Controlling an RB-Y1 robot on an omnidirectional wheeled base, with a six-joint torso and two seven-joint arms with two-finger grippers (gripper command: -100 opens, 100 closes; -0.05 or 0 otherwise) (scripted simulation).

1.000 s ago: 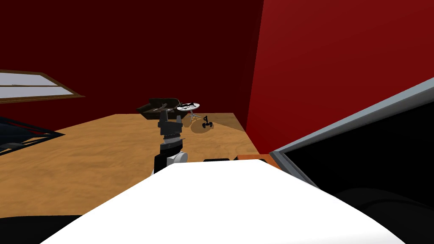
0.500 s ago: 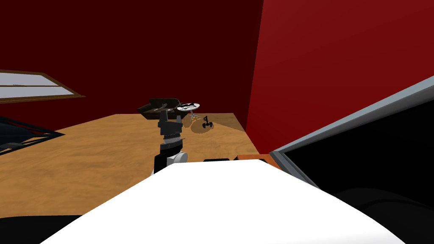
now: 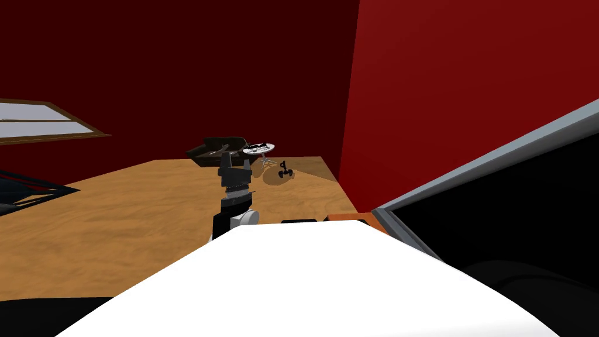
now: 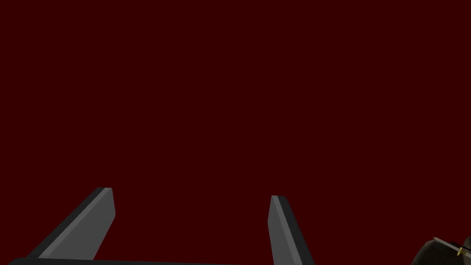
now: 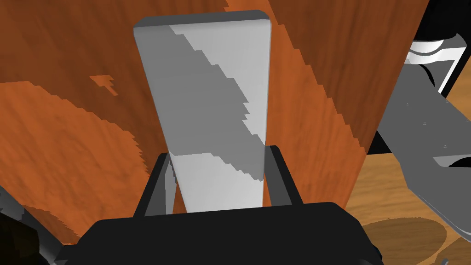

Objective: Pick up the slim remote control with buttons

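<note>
Your head camera had swung a touch, sliding the red wall (image 3: 468, 88) sideways; the arms kept their places. The remote (image 5: 207, 92), a plain grey slab with no buttons showing, stood pinched by its near end between the fingers of the right gripper (image 5: 217, 154), close before the orange wooden panel (image 5: 69, 138). You would have done best to hold that squeeze firm and draw straight away from the panel, since so short a grip could let the slab pivot. The left gripper (image 4: 191, 193), well off from the panel, hung spread and empty.

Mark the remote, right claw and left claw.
remote (image 5: 207, 101): right wrist view, middle of grey face.
right claw (image 5: 217, 154): right wrist view, midway between fingertips.
left claw (image 4: 191, 193): left wrist view, midway between fingertips.
</note>
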